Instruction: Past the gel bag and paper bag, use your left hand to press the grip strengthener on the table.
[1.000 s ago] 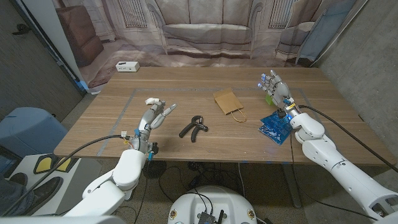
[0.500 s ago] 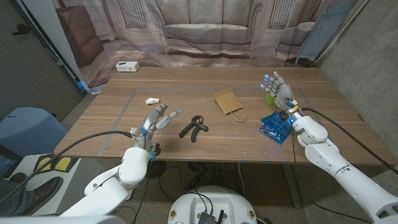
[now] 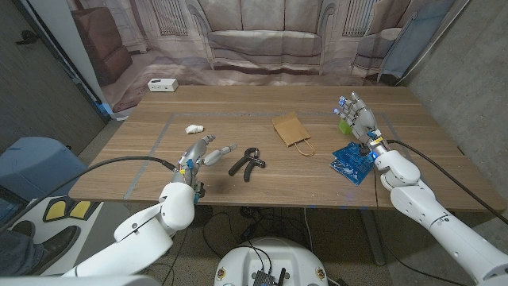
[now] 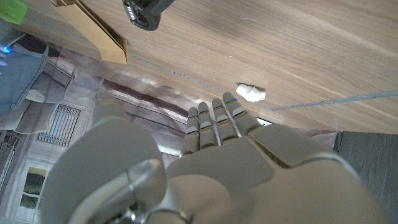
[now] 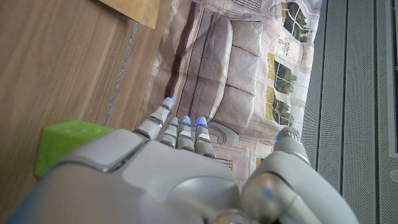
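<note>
Black grip strengthener (image 3: 247, 162) unmoved; left hand (image 3: 202, 152), fingers (image 3: 225, 148) spread and empty, has edged closer.

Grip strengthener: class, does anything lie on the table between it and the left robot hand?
Nothing visible does. Bare wood separates the left robot hand from the grip strengthener; the paper bag and gel bag lie beyond it.
</note>
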